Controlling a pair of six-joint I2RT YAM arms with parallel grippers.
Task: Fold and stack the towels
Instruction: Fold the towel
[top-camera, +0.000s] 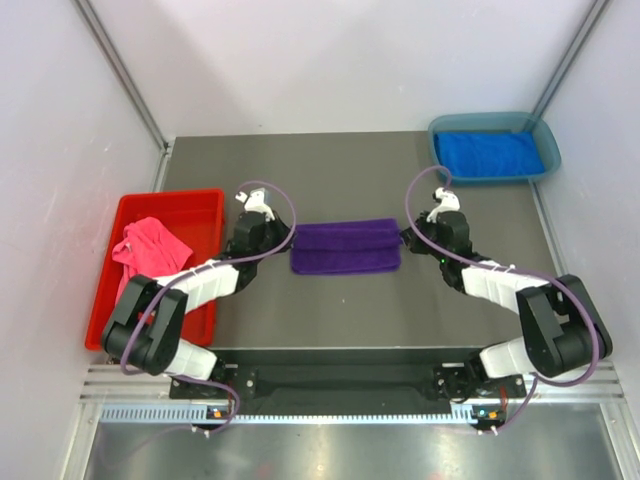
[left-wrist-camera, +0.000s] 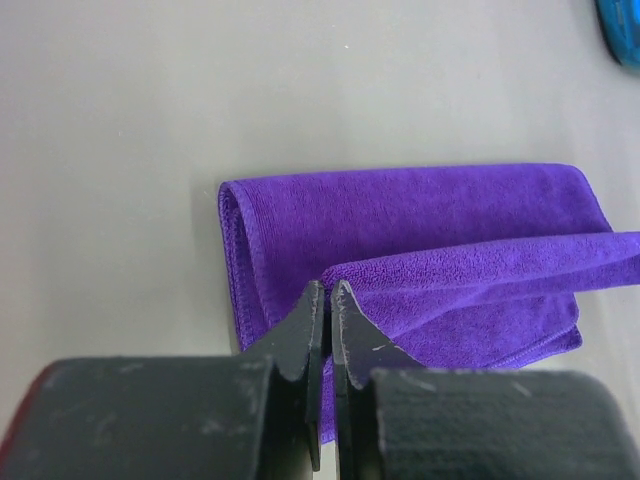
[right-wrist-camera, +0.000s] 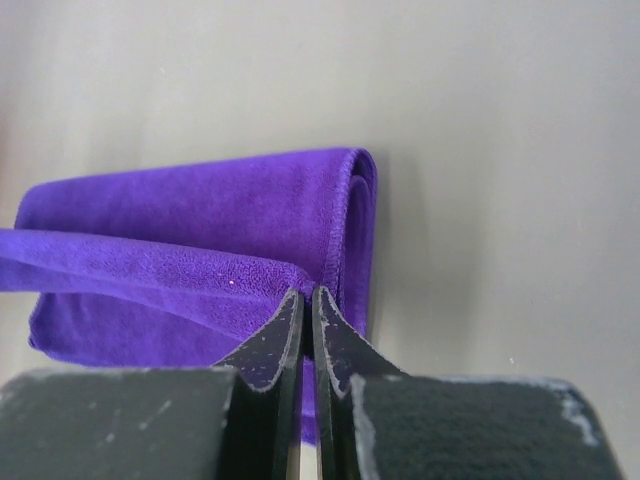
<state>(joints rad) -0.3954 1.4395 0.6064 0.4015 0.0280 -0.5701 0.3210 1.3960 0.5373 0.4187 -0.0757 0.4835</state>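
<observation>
A purple towel (top-camera: 345, 247) lies folded in a long band at the middle of the table. My left gripper (top-camera: 283, 240) is shut on its left end; in the left wrist view (left-wrist-camera: 329, 287) the jaws pinch the lifted upper layer of the towel (left-wrist-camera: 420, 230). My right gripper (top-camera: 407, 237) is shut on its right end; in the right wrist view (right-wrist-camera: 305, 293) the jaws pinch the top layer of the towel (right-wrist-camera: 200, 215). A pink towel (top-camera: 148, 245) lies crumpled in the red bin (top-camera: 210, 200). A blue towel (top-camera: 490, 153) lies in the blue-grey bin (top-camera: 548, 140).
The red bin stands at the table's left edge, the blue-grey bin at the far right corner. White walls with metal posts close in the back and both sides. Purple cables loop over both arms.
</observation>
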